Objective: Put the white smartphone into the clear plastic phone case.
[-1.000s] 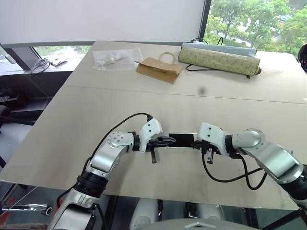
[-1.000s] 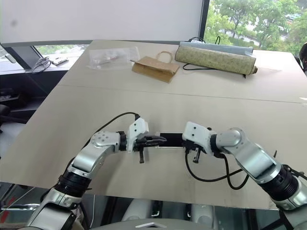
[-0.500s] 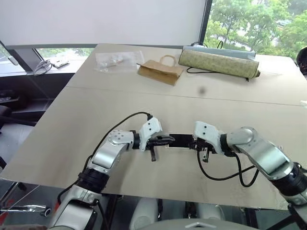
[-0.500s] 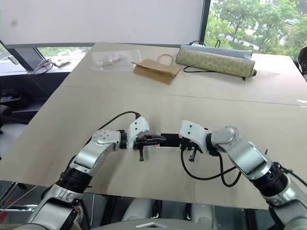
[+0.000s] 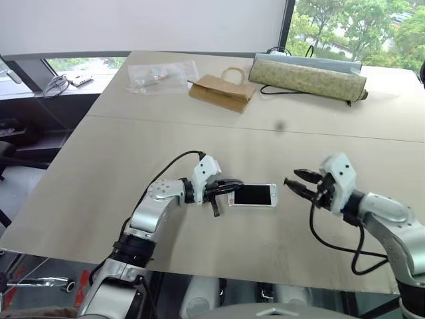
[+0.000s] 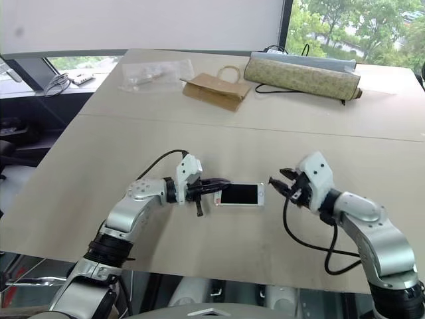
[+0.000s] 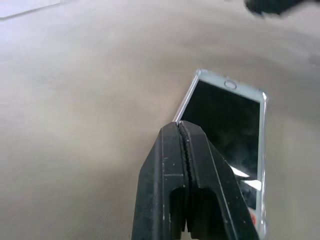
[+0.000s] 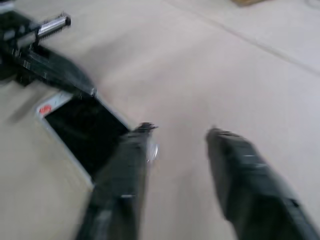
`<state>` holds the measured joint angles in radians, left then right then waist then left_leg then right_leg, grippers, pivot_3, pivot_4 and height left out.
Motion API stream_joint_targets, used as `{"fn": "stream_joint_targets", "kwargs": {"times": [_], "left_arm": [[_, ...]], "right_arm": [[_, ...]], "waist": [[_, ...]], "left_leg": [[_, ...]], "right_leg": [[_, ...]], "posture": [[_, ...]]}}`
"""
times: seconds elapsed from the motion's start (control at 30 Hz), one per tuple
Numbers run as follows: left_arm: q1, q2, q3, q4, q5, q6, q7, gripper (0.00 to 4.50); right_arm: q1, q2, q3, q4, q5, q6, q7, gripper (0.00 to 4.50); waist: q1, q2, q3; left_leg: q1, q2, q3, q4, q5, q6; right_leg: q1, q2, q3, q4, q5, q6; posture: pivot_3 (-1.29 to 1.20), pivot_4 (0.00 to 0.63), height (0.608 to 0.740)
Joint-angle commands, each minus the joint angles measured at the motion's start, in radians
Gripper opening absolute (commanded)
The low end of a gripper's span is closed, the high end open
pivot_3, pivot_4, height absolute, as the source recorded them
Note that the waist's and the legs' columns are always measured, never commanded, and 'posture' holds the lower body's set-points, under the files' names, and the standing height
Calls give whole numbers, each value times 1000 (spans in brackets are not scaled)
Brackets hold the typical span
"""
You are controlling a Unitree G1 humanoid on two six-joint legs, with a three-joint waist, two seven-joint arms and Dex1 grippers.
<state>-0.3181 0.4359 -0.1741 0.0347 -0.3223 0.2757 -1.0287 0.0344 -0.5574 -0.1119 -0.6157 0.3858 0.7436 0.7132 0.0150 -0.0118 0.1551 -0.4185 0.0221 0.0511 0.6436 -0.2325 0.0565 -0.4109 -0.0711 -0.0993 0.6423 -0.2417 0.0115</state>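
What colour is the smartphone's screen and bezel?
Black screen, white bezel on the white smartphone; the left wrist view shows it best.

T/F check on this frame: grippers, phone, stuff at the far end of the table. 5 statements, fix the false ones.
1. The right gripper is open and apart from the white smartphone. True.
2. The left gripper is wide open. False: its fingers are shut, at the phone's near end.
3. The phone lies screen up on the table. True.
4. The brown paper bag sits right beside the phone. False: it lies at the table's far end, next to a clear plastic bag.
5. The right gripper holds the phone. False: it holds nothing.
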Motion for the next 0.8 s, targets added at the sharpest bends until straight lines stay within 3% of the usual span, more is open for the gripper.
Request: {"fn": "stream_joint_targets", "kwargs": {"times": [0.03, 0.07, 0.27, 0.53, 0.8], "left_arm": [[28, 35, 43, -108, -63, 29, -28, 1122], [47, 54, 58, -135, -77, 41, -32, 1682], [208, 152, 181, -316, -166, 128, 7, 4339], [474, 239, 389, -451, -214, 169, 78, 4465], [567, 288, 551, -447, -289, 198, 67, 4465]], "right_arm": [[72, -39, -51, -41, 38, -92, 66, 4003], [110, -46, -67, -40, 43, -120, 86, 4488], [277, -46, -190, -27, 71, -275, 126, 4500], [495, -3, -368, -47, 90, -421, 125, 4500], [563, -36, -465, -63, 113, -466, 158, 4500]], "waist": [[-1, 0, 2], [0, 0, 2], [0, 1, 5], [5, 1, 5], [1, 3, 7]], "left_leg": [[0, 0, 0, 0, 0, 0], [0, 0, 0, 0, 0, 0], [1, 0, 0, 0, 0, 0], [2, 1, 0, 1, 0, 0], [3, 1, 0, 1, -3, -5]], "right_leg": [[0, 0, 0, 0, 0, 0], [0, 1, 0, 0, 0, 0], [1, 0, 1, 0, 0, 0], [1, -1, 2, 0, -1, 0], [0, -2, 2, 0, -3, -4]], "posture": [[0, 150, 740], [0, 150, 740], [0, 150, 740], [0, 150, 740], [0, 150, 740]]}}
